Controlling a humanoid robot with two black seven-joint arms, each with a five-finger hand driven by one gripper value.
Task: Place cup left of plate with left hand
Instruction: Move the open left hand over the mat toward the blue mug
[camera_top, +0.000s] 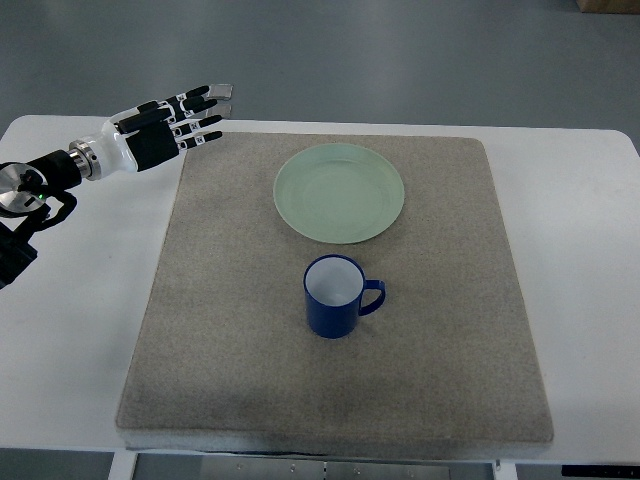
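Since the cup (333, 296) looks like a rigid glazed or enamel mug, expect it to be stiff, fairly light while empty, and somewhat slick, so you should wrap the body rather than hook the handle, which points right, away from your left hand (170, 125). That hand hovers over the mat's (220, 380) far-left corner, fingers extended, holding nothing. The cup stands upright just in front of the plate (340, 192), not touching it. Count one cup, one plate, one mat.
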